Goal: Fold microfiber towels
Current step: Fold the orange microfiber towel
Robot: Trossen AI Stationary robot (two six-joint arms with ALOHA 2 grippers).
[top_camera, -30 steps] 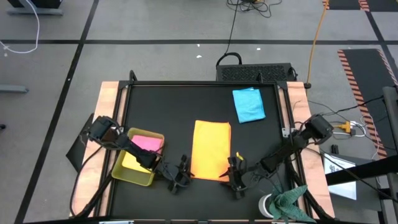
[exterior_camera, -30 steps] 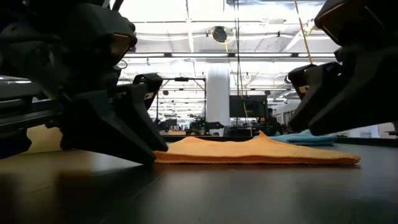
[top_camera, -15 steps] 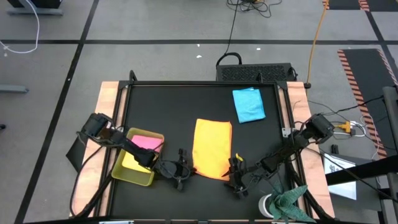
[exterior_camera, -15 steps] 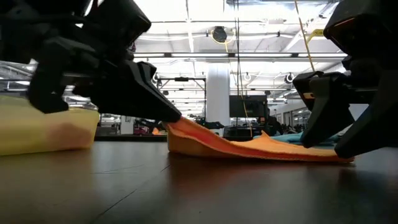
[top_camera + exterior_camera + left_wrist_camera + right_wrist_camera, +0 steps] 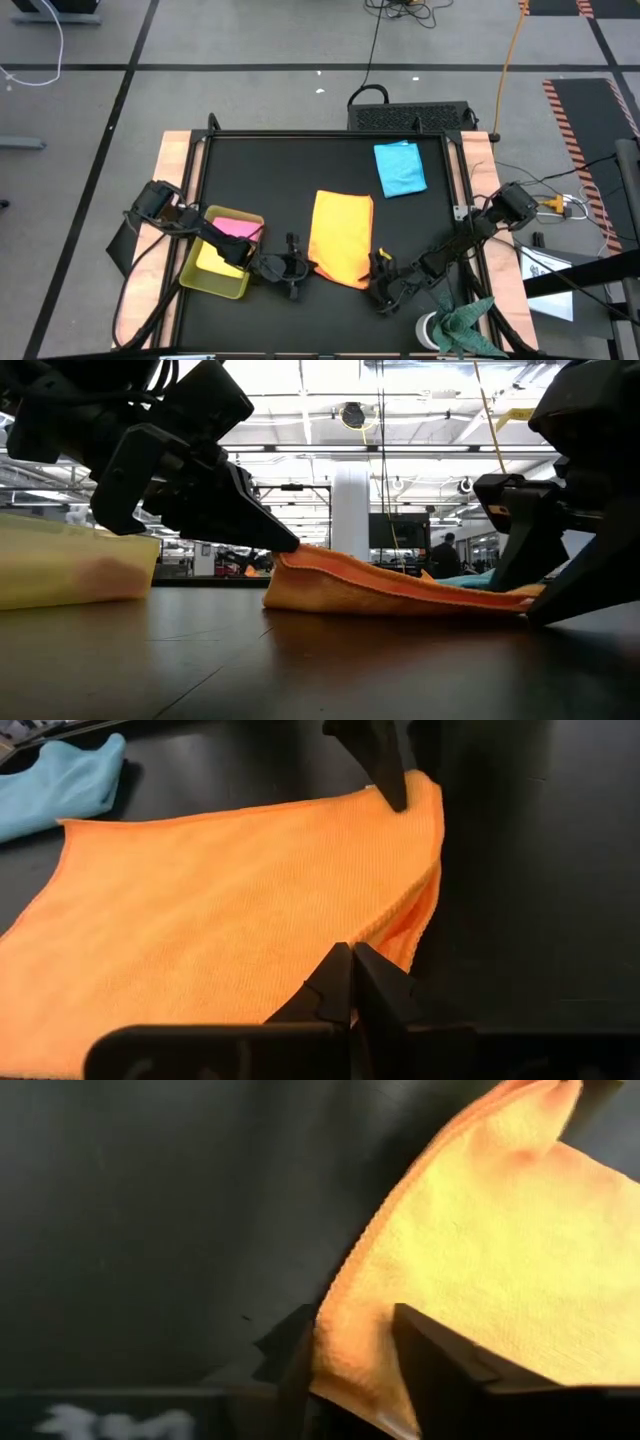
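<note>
Black table top [image 5: 260,170] carries the orange towel [image 5: 340,238] at centre front. Left gripper [image 5: 292,274] is pinched closed on its near left corner, lifting it; right gripper [image 5: 380,288] has the near right corner between its fingers. Step in hand, by judgement: starting a fold. Next, both corners go to the far edge, where bare room lies ahead. Blue towel [image 5: 400,168] sits well apart; tray [image 5: 214,282] just beside the left arm.
</note>
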